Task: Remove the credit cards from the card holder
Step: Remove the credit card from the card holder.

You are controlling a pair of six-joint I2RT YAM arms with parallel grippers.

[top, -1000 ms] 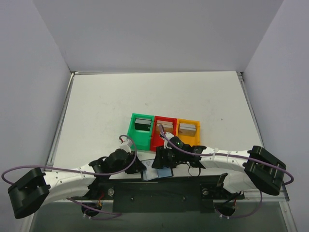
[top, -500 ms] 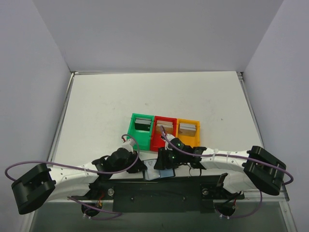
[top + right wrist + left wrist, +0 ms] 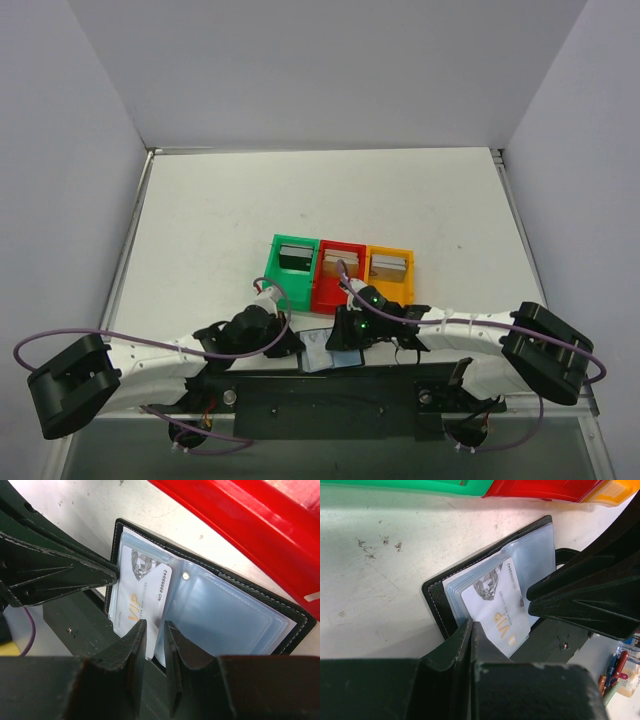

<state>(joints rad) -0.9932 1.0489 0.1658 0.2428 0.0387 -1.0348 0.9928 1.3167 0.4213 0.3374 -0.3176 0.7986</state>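
- The credit card [image 3: 497,605], white with "VIP" in gold, sits part-way out of a clear sleeve [image 3: 225,610] of the card holder [image 3: 437,600].
- The card holder is a black stitched cover. It lies open and flat at the worktop's [image 3: 300,200] near edge, about midway along it.
- The right hand [image 3: 152,630] is not quite clenched: its fingers stand a little apart, astride the near edge of the card and its sleeve.
- The left hand [image 3: 471,630] is clenched, fingers pressed almost together. Its tips meet the holder's opposite edge, and I cannot tell whether they pinch it.
- Just beyond the holder stands a row of boxes [image 3: 340,290], green, red and orange, with the red one nearest it.
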